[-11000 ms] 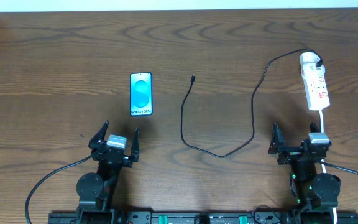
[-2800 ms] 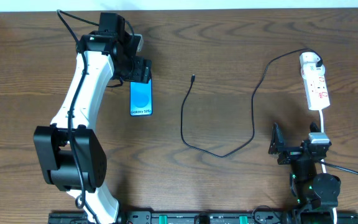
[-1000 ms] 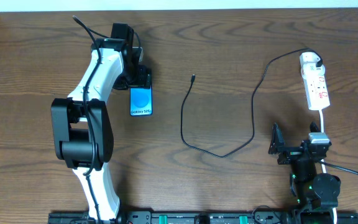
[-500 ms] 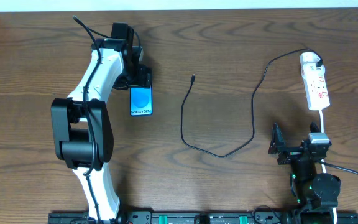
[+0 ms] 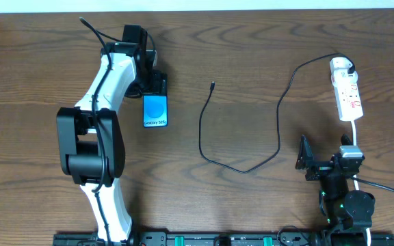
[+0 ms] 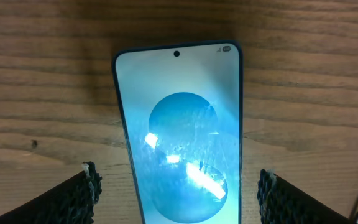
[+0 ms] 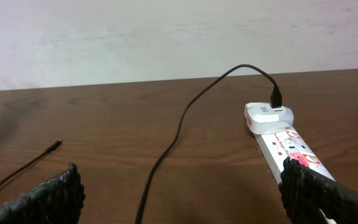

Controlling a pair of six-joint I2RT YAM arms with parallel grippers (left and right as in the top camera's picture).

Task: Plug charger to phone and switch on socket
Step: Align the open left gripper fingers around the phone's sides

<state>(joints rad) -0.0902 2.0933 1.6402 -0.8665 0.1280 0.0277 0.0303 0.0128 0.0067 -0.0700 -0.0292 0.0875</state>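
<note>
Overhead: the left claw hangs spread wide over the far end of the phone, which lies flat on the worktop. The charger loops mid-worktop with its tip well apart from the phone. A careless squeeze could skid the slim phone or spin its port away from the cable. Since the earliest frame the left arm has left its rest pose to reach the phone, and it has shifted slightly in the last second.

Left wrist: both fingers straddle the lit screen with gaps either side. If they close too high they may slip off the thin edges. Too low and they scrape wood.

Right wrist: the right claw, parked and wide open, faces the socket. The charger's white plug sits in its far end. Tugging the cable could drag the light strip.
</note>
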